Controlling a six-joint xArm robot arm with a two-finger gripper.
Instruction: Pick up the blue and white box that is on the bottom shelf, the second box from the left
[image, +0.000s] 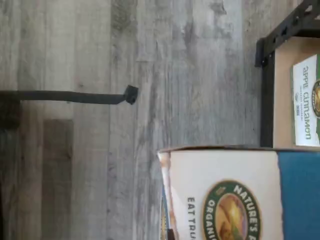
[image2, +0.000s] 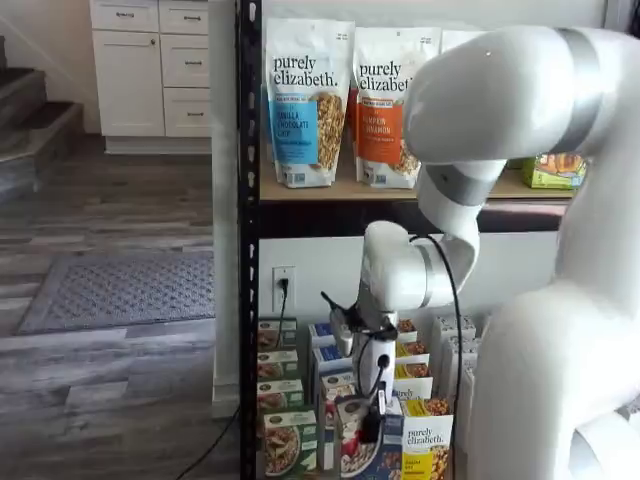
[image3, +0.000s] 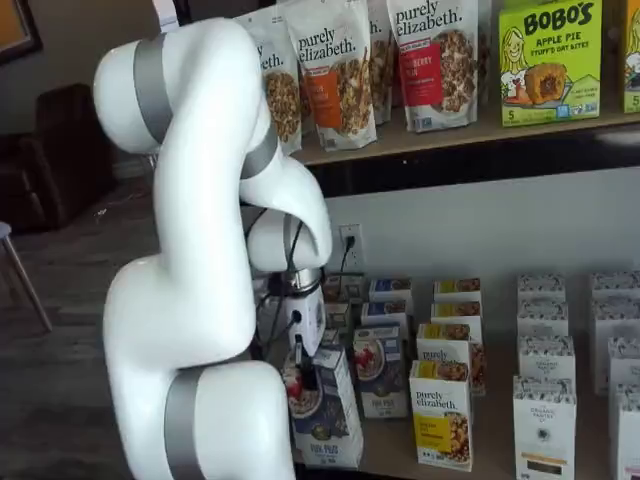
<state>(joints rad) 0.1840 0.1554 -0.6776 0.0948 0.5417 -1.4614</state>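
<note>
The blue and white box (image3: 328, 415) has a white top band and a picture of a bowl with red berries. It is held out in front of its row on the bottom shelf (image3: 492, 452), slightly tilted. It also shows in a shelf view (image2: 355, 445) and fills the near part of the wrist view (image: 235, 195). My gripper (image3: 302, 372) hangs from the white arm with its black fingers closed on the box's top. In a shelf view the gripper (image2: 372, 422) is at the box's front face.
A green-trimmed apple cinnamon carton (image: 306, 100) stands behind the box, by the black rack post (image: 265, 75). A yellow purely elizabeth carton (image3: 442, 425) stands beside the box. Granola bags (image2: 305, 100) line the upper tier. A black cable (image2: 455, 300) runs along the arm.
</note>
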